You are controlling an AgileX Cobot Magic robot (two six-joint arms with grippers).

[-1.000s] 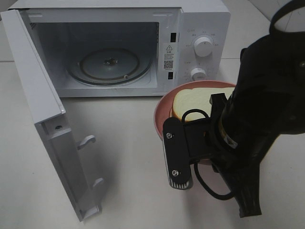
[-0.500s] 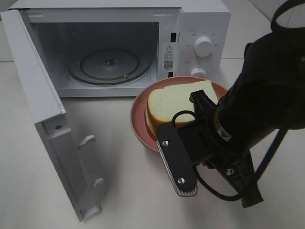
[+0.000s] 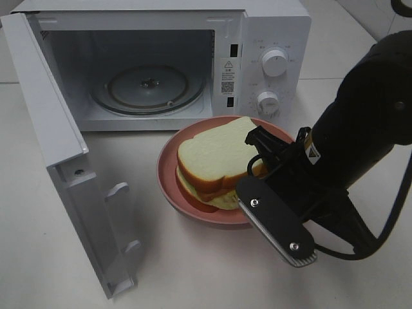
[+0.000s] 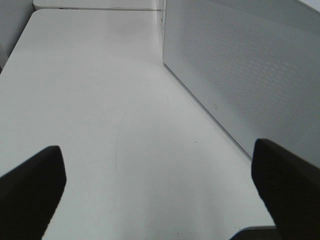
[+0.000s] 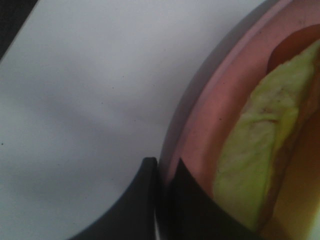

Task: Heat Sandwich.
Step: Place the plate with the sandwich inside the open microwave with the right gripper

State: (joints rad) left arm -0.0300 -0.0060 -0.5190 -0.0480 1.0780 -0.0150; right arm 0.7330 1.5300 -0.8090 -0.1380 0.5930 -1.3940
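Sandwich (image 3: 215, 154) on plate (image 3: 166, 170) pinched by right tool (image 5: 162, 167).

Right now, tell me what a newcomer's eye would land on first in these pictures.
The sandwich, white bread on a pink plate, sits front and centre, just before the microwave. The black right arm looms over it from the right, its jaws shut on the plate's rim. Behind, the microwave's door stands wide open, showing the glass turntable inside.
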